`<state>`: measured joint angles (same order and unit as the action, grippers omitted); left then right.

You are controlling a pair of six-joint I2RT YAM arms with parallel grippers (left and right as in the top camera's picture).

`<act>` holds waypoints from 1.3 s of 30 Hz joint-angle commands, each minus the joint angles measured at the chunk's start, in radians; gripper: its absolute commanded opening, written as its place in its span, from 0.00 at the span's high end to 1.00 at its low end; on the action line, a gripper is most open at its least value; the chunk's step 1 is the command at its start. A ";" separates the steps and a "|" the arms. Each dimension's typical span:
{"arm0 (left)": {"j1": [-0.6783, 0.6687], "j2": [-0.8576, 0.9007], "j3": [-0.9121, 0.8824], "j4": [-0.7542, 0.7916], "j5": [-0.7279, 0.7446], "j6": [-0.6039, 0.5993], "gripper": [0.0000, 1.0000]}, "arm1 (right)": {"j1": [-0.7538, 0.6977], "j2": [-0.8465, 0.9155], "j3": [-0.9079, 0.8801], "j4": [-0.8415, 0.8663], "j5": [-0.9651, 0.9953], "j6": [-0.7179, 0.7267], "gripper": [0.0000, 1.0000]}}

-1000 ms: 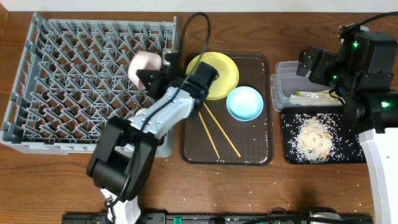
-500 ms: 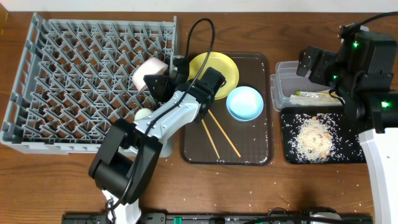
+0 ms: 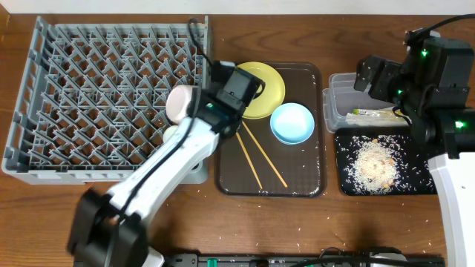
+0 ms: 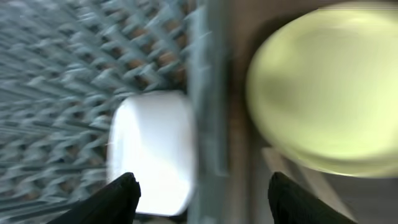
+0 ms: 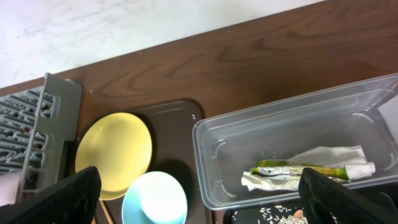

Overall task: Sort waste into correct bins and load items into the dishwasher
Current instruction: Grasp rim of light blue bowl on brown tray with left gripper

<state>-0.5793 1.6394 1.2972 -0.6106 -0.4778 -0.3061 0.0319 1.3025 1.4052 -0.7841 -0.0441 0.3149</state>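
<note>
Left hand [image 4: 205, 199] is partly open with nothing between the fingers, though the view is blurred. White bowl [image 4: 152, 146] sits in the dish rack [image 3: 111, 96] ahead-left of it, tight against the rack's right wall. Yellow plate [image 4: 323, 93] lies ahead-right, just across that wall, on the brown tray [image 3: 304, 170]; the left arm is nearer. Plate lies flat, so go for the rim. The wall crowds one side, blue bowl [image 3: 292, 122] and chopsticks [image 3: 260, 159] the other. Right hand [image 5: 199, 186] is open and empty, near the clear tub [image 5: 298, 118].

No text, label, brand, number or sign is legible anywhere; any print on the small green-and-yellow packet [image 5: 298, 169] is too small to read.
</note>
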 commanded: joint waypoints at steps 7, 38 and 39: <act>-0.011 -0.048 0.023 0.077 0.495 -0.333 0.33 | -0.005 0.006 0.006 0.001 0.014 0.014 0.01; -0.072 0.427 0.021 0.363 0.736 -0.610 0.66 | -0.005 0.006 0.006 0.001 0.014 0.014 0.01; -0.072 0.427 0.021 0.363 0.736 -0.609 0.71 | -0.005 0.006 0.006 0.001 0.014 0.014 0.01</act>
<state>-0.6525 2.0521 1.3132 -0.2436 0.2504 -0.9127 0.0319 1.3025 1.4052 -0.7841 -0.0441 0.3149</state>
